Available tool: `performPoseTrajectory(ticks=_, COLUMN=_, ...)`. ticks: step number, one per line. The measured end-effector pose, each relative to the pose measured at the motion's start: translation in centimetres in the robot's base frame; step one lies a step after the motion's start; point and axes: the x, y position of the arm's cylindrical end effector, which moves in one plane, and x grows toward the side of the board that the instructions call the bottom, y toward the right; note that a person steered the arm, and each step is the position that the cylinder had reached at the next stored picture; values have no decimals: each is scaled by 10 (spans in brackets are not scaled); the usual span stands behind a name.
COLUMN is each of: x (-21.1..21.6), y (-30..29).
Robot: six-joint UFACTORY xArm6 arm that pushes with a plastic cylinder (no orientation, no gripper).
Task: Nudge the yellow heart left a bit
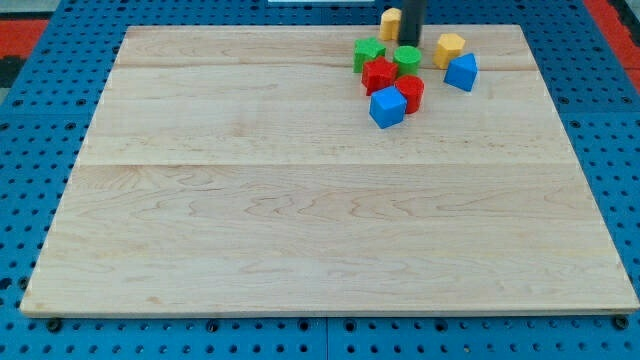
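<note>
A yellow block (pixel 389 22), rounded, its heart shape hard to make out, sits at the board's top edge. The dark rod comes down from the view's top, and my tip (pixel 411 44) stands right against that block's right side, hiding part of it. The tip is just above the green cylinder (pixel 407 58) in the view. A second yellow block (pixel 449 48), angular like a pentagon, lies to the right of the tip.
A tight cluster lies below the tip: green star (pixel 368 52), red star (pixel 379 75), red cylinder (pixel 411 92), blue cube (pixel 387 107). A blue angular block (pixel 461 72) sits under the yellow pentagon. The wooden board (pixel 300 220) rests on a blue pegboard.
</note>
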Motion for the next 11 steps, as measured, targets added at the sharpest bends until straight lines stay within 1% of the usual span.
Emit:
performPoseTrajectory(ticks=1, x=-26, y=10)
performPoseTrajectory(ticks=3, x=-26, y=-6)
performPoseTrajectory(ticks=9, x=-26, y=-15)
performPoseTrajectory(ticks=10, x=-7, y=-66)
performPoseTrajectory(ticks=11, x=43, y=-91)
